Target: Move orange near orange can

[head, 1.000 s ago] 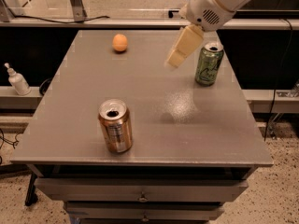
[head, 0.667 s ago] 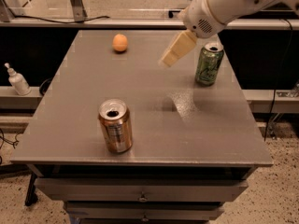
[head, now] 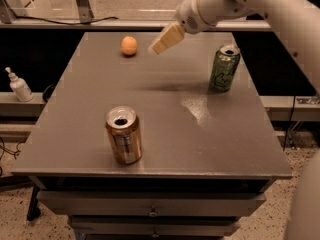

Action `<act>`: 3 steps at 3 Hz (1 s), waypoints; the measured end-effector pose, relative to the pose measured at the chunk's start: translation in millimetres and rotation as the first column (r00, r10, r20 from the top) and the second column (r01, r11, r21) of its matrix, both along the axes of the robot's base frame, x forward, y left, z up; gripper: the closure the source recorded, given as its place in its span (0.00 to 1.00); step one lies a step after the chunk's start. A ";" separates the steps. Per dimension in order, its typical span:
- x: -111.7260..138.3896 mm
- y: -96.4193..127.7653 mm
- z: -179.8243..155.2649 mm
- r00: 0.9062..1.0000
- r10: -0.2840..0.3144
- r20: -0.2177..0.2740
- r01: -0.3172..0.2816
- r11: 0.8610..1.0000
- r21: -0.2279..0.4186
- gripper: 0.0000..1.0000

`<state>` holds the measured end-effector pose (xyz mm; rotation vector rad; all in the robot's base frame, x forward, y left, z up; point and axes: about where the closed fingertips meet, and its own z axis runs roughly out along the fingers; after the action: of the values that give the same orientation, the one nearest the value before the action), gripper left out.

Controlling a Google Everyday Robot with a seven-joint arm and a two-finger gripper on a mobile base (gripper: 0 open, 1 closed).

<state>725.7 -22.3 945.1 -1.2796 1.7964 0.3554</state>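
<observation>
- Gripper point(head: 160, 44): hangs in the air over the back half of the table point(head: 75, 134), angled down and toward picture-left at the end of the white arm point(head: 235, 4). Cannot tell whether it is released or clenched. It does not carry the orange.
- Key relation: the orange point(head: 129, 45) lies just beyond the gripper's tip, toward picture-left and at much the same height in the view. It rests on the table top and the gripper is above it, not touching. My read is that the coming move is a short reach sideways and down.
- The orange is round, so it has no long axis to line up with. It may roll if nudged off-centre.
- Task's thing: it sits at the back of the table, left of middle, alone.
- Orange can point(head: 123, 135): upright with an open top, near the front edge and left of centre. It is well apart from the orange, and nothing stands between the two.
- Green can point(head: 224, 68): upright on the right side, under the arm's line and off the likely route. The arm's sweep is the one thing that could bother it.
- Off the table: a small white bottle point(head: 19, 85) stands on the ledge at far left. Drawers point(head: 150, 211) sit beneath the top.
- Progress: the pick is not yet made.
</observation>
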 end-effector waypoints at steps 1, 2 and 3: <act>38.9 33.0 -10.7 1.000 0.013 0.004 -0.013 1.000 0.007 0.00; 69.5 66.9 -31.3 0.999 0.033 -0.019 -0.032 0.999 0.005 0.00; 88.9 93.9 -42.7 0.998 0.048 -0.033 -0.048 0.999 0.006 0.00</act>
<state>814.6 71.7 902.4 -1.3223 1.7933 0.4098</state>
